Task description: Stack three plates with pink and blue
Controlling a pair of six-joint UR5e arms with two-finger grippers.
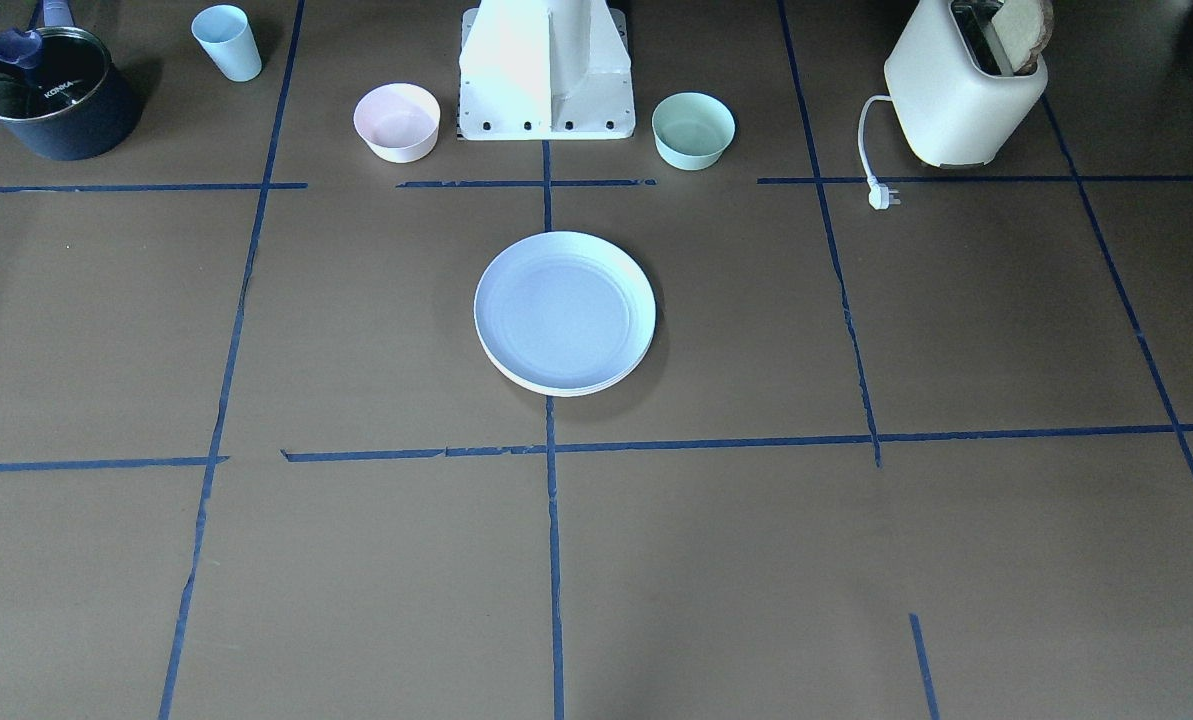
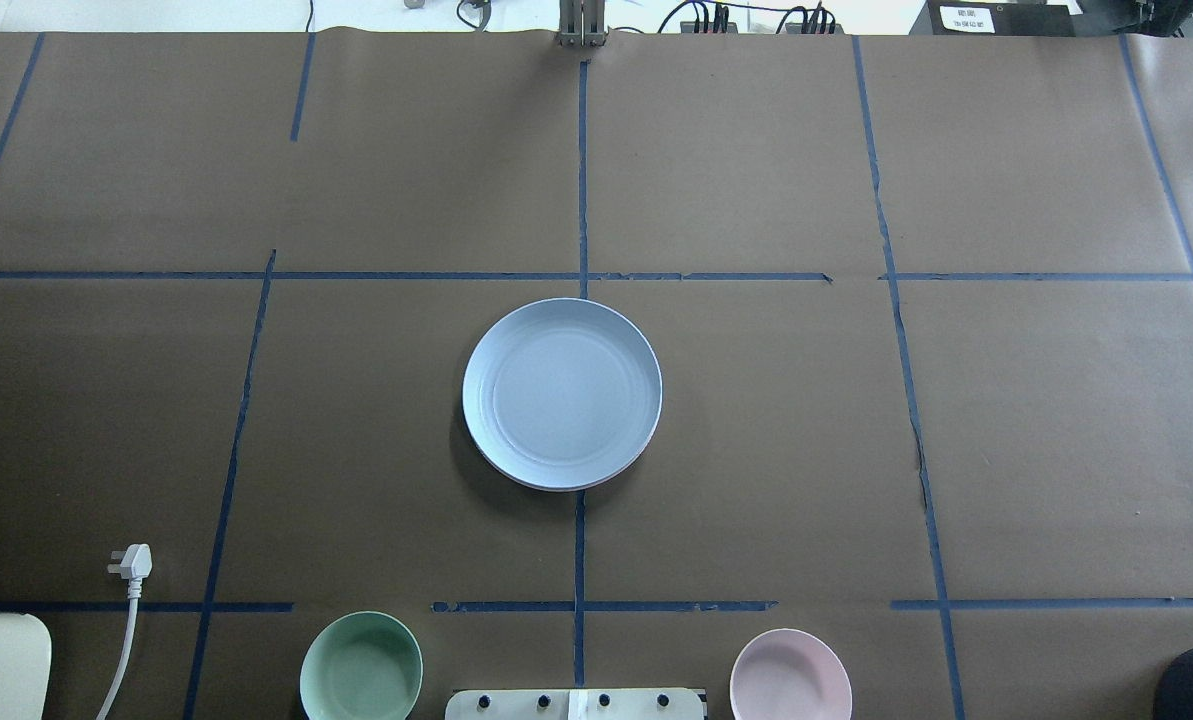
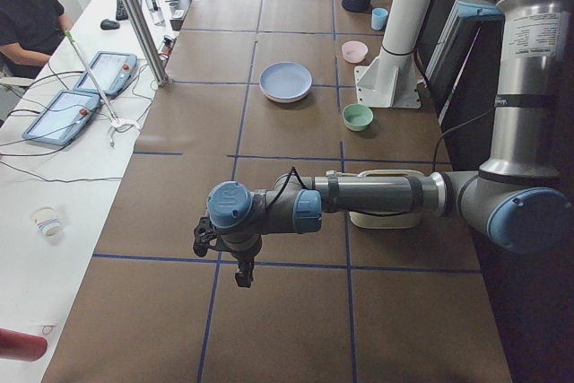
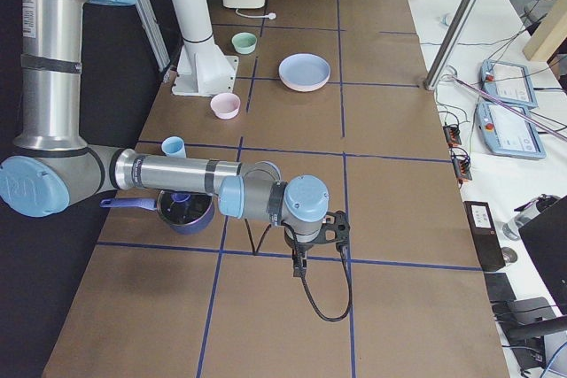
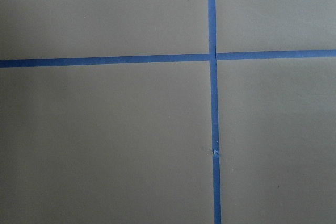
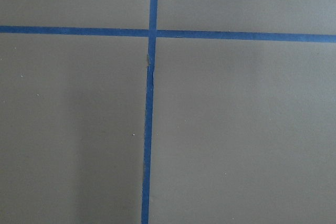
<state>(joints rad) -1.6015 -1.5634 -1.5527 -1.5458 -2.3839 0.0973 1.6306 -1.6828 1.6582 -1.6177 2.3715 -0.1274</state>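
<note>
On the pot lid (image 1: 51, 82), "KONKA" lettering, blue plate (image 1: 564, 312) at centre

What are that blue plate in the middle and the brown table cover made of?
The blue plate looks like matte plastic, possibly ceramic: soft dull sheen, faint concentric rings, thin rim. The table cover looks like brown kraft paper: flat, matte, with a slightly wavy far edge.

Even bright light, soft shadows, wrist pics sl. soft.
</note>
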